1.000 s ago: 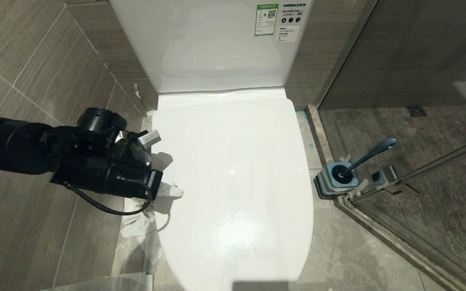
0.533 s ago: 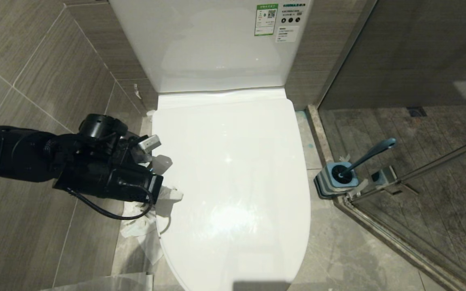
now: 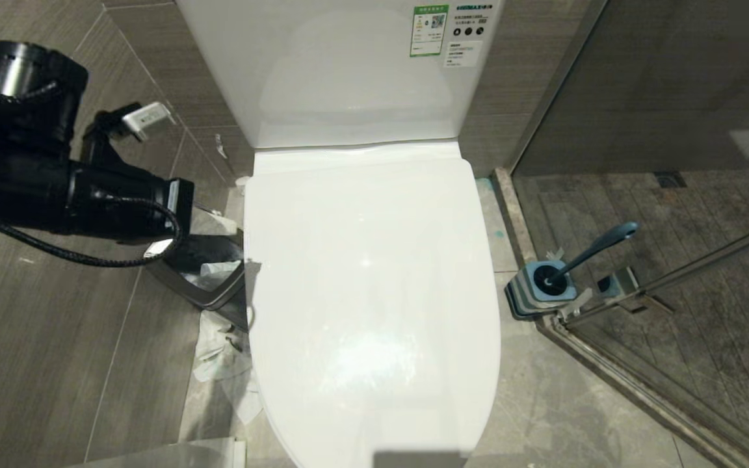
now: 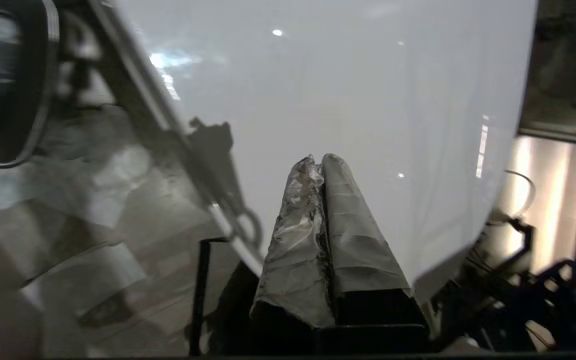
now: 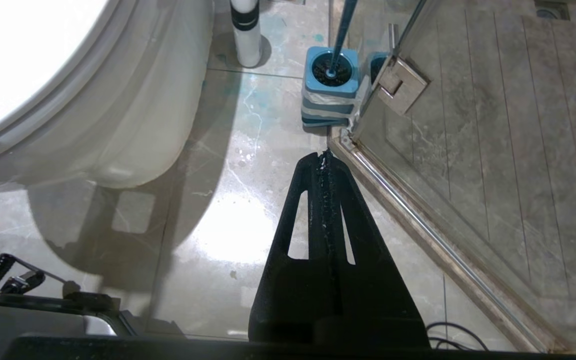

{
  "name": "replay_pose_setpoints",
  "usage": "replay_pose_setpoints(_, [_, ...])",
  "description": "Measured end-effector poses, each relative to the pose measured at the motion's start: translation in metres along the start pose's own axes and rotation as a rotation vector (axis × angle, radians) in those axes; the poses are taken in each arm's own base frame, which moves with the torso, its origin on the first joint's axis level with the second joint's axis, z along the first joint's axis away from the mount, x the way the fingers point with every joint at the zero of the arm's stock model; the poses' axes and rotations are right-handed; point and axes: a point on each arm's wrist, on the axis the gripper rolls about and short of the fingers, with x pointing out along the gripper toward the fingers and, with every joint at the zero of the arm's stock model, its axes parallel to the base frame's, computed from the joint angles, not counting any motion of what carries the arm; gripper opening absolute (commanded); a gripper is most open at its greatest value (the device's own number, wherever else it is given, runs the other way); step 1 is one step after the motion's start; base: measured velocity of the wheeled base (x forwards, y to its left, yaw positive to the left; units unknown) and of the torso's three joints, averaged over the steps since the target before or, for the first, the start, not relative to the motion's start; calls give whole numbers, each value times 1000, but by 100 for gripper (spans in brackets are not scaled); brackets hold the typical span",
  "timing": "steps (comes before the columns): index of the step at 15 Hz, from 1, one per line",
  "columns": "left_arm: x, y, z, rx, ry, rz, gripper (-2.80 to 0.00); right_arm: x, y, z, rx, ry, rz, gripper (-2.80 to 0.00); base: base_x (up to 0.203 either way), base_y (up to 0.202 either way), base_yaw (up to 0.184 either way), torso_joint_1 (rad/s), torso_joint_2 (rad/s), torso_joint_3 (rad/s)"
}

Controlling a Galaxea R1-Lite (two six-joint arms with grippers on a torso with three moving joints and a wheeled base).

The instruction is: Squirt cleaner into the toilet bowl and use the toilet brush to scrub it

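The toilet's white lid (image 3: 374, 292) is down, so the toilet bowl is hidden. My left arm (image 3: 88, 188) hangs raised beside the lid's left edge. In the left wrist view my left gripper (image 4: 320, 160) is shut and empty, its grey-taped fingers (image 4: 353, 235) pointing at the lid (image 4: 348, 90). The toilet brush (image 3: 599, 244) leans in its square blue-and-grey base (image 3: 540, 286) on the floor right of the toilet. My right gripper (image 5: 324, 157) is shut on nothing, low over the floor, short of the brush base (image 5: 330, 75). A white bottle with a dark band (image 5: 246, 30) stands by the toilet; I cannot tell if it is the cleaner.
A steel-rimmed waste bin (image 3: 179, 279) stands against the toilet's left side, with crumpled white paper (image 3: 222, 364) on the floor before it. A glass shower door with a metal threshold (image 3: 615, 374) runs right of the brush. The cistern (image 3: 342, 71) and tiled wall are behind.
My left arm has lifted up and back to the left, away from the lid's left edge, and the waste bin beneath it now shows. The gripper stayed shut.
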Motion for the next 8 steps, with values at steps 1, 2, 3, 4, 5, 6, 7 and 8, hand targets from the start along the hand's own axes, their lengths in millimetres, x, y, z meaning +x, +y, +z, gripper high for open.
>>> replay_pose_setpoints(1, [-10, -1, 6, 12, -34, 88, -280, 0, 0, 0, 0, 0, 0, -280, 0, 0, 0, 0, 0, 0])
replay_pose_setpoints(2, [-19, -1, 12, 27, -71, 174, -280, 0, 0, 0, 0, 0, 0, -280, 0, 0, 0, 0, 0, 0])
replay_pose_setpoints(3, [-30, -1, 18, 50, -104, 248, -280, 0, 0, 0, 0, 0, 0, -280, 0, 0, 0, 0, 0, 0])
replay_pose_setpoints(4, [-43, 0, 23, 87, -142, 320, -280, 0, 0, 0, 0, -1, 0, -280, 0, 0, 0, 0, 0, 0])
replay_pose_setpoints(5, [-54, -1, 27, 115, -178, 375, -280, 0, 0, 0, 0, 0, 0, -280, 0, 0, 0, 0, 0, 0])
replay_pose_setpoints(6, [-67, -4, 31, 131, -220, 423, -280, 0, 0, 0, 0, -1, 0, -280, 0, 0, 0, 0, 0, 0])
replay_pose_setpoints(7, [-80, -8, 34, 143, -261, 446, -280, 0, 0, 0, 0, 0, 0, -280, 0, 0, 0, 0, 0, 0])
replay_pose_setpoints(8, [-92, -13, 35, 155, -300, 454, -280, 0, 0, 0, 0, 0, 0, -280, 0, 0, 0, 0, 0, 0])
